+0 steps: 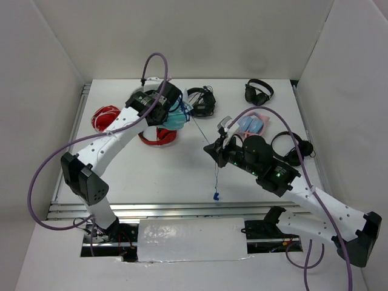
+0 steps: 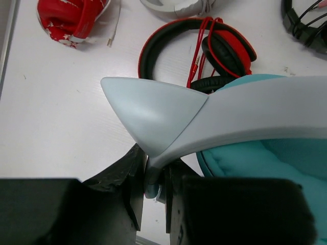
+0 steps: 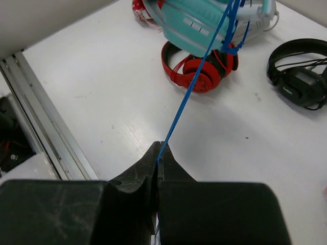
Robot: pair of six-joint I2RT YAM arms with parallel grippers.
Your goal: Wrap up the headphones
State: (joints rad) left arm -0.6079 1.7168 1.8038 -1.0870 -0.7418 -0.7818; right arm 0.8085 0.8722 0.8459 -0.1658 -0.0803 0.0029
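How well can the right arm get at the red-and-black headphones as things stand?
Probably not. The right claw is shut on the blue cable, and the teal headphones, held by the left claw, hang partly over the red-and-black headphones.

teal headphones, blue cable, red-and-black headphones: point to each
teal headphones (image 2: 255,158), left wrist view, padded cup
blue cable (image 3: 190,92), right wrist view, taut middle stretch
red-and-black headphones (image 2: 235,51), left wrist view, black ear pad

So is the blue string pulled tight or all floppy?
Tight: the blue cable runs straight from the headphones to the right gripper, whose jaws pinch it.
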